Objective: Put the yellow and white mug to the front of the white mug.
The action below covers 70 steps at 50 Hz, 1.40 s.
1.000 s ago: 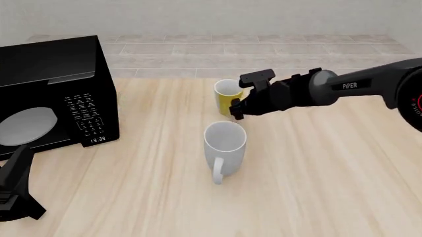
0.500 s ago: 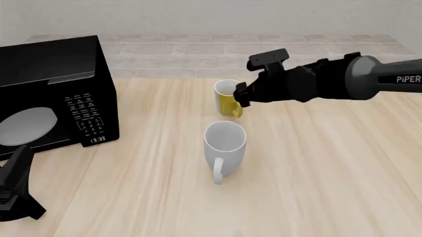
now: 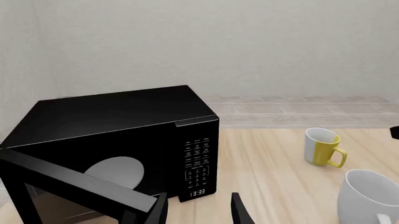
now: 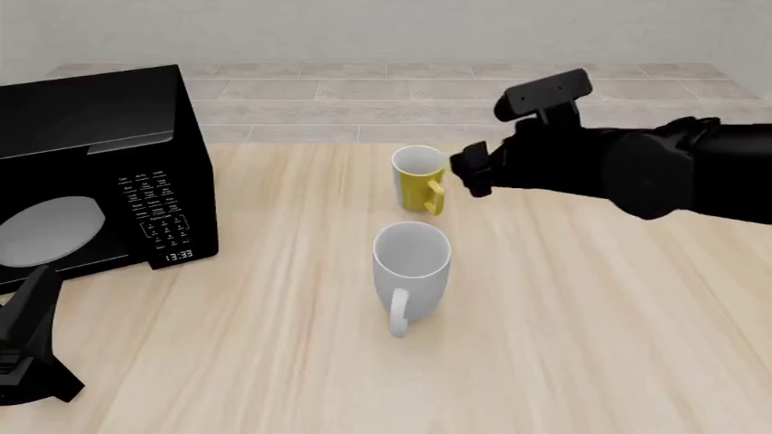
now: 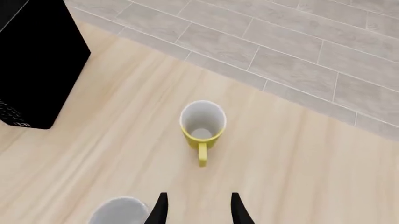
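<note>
We see the yellow mug (image 4: 418, 180) upright on the table (image 4: 603, 316), just behind the white mug (image 4: 410, 262), with a microwave (image 4: 97, 172) well to their left. Our right gripper (image 4: 473, 169) hangs just right of the yellow mug, jaws parted and empty; the left gripper (image 3: 196, 212), also released, sits low beside the microwave. Bare wood lies open right of and before the white mug.

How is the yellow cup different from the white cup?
The yellow and white mug is part yellow, part white outside and white inside; the white mug is white all over. The yellow and white mug looks a bit smaller than the white mug. The yellow and white mug stands farther back on the table, with the white mug nearer. Both stand upright, have loop handles, look empty, and no hand holds them.
</note>
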Each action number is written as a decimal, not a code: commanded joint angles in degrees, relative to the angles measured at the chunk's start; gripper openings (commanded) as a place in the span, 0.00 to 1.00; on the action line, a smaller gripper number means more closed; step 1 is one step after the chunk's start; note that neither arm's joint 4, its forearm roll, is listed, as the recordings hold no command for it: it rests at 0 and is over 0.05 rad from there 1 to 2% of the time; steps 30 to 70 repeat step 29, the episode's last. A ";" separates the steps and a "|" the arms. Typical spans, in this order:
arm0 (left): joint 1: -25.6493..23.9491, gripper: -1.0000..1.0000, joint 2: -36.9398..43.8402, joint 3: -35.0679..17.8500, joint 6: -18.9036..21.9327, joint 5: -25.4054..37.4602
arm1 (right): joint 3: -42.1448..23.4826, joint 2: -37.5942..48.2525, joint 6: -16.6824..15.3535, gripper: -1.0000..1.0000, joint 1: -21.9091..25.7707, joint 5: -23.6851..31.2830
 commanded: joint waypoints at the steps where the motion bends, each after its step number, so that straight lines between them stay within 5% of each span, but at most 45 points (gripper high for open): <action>1: 0.00 1.00 0.00 0.00 0.00 0.00 | 5.90 -7.64 -1.40 1.00 -0.25 -2.22; 13: -0.01 1.00 0.00 0.00 0.00 0.00 | 9.76 -12.69 -2.75 1.00 -0.51 -4.68; 19: 0.00 1.00 -0.01 0.00 -0.01 0.00 | 12.26 -11.32 -0.54 1.00 1.13 -10.14; 29: 0.01 1.00 0.00 0.00 -0.01 0.00 | 17.16 -11.26 -1.36 1.00 -1.89 -20.70; 70: 0.01 1.00 0.00 0.00 -0.01 0.00 | 17.16 -11.26 -1.36 1.00 -1.89 -20.70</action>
